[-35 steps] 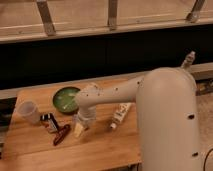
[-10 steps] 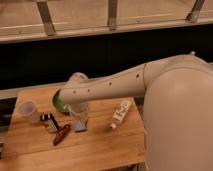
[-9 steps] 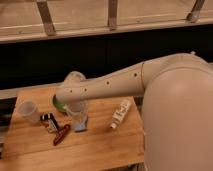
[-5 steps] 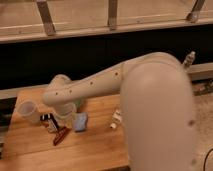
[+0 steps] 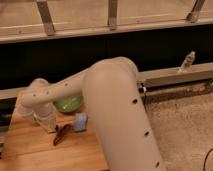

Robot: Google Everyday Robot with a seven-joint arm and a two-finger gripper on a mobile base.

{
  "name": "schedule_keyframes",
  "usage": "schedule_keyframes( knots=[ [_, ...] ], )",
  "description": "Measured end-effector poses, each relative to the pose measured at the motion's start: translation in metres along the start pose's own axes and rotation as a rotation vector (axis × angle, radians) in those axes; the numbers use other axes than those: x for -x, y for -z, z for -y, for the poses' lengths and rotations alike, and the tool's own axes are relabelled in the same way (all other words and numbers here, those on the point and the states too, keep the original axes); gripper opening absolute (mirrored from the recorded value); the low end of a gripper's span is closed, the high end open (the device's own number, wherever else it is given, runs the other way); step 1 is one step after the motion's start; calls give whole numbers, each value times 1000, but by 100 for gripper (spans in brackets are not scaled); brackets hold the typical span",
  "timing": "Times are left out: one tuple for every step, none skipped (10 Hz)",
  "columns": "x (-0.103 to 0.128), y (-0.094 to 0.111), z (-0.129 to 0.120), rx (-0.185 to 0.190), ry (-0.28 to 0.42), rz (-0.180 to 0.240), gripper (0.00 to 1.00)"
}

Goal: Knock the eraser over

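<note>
The eraser is not in view; my arm's end covers the left part of the wooden table [image 5: 30,150] where it could stand. My gripper [image 5: 48,124] hangs down from the wrist [image 5: 35,97] at the table's left, just left of the red-and-dark tool [image 5: 61,134]. The white arm stretches from the large body on the right across the table to that spot.
A green bowl [image 5: 67,104] sits behind the gripper, partly covered by the arm. A cream and blue-grey sponge block [image 5: 80,121] lies right of the tool. A dark window wall and a ledge [image 5: 170,75] run along the back. Speckled floor [image 5: 185,130] lies to the right.
The arm has swung further left across the table. The gripper now covers the spot where the small dark objects and the cup stood.
</note>
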Motion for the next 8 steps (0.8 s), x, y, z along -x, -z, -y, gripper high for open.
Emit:
schedule_keyframes(
  knots=[
    [-12, 9, 3, 10, 30, -13, 0],
    [-14, 15, 2, 26, 40, -21, 0],
    [-14, 23, -2, 53, 46, -44, 0],
    [-9, 34, -11, 85, 30, -66, 0],
    [2, 46, -22, 116, 3, -88, 0],
    [21, 57, -29, 141, -44, -113, 0],
    [38, 62, -33, 155, -74, -127, 0],
    [65, 67, -36, 171, -120, -149, 0]
  ],
)
